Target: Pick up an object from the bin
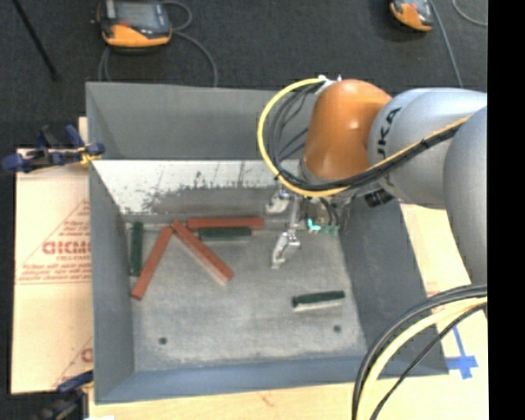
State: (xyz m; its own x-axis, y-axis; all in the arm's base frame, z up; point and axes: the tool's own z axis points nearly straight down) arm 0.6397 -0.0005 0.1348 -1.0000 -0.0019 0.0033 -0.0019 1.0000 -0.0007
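The end effector [285, 246], open or closed I could not tell, hung over bare bin [246, 328] floor, seemingly poised between candidates: a lone green bar [319, 301] lay near it, below and right, while a red stick [225, 222] and green stick [223, 233] ended just left of it.

Dark carpeted floor [246, 41] is recorded along the top, crossed by thin black cables [39, 43]. Two orange-and-black devices [135, 22] are laid there. Pale wooden worktop [246, 404] is seen below.
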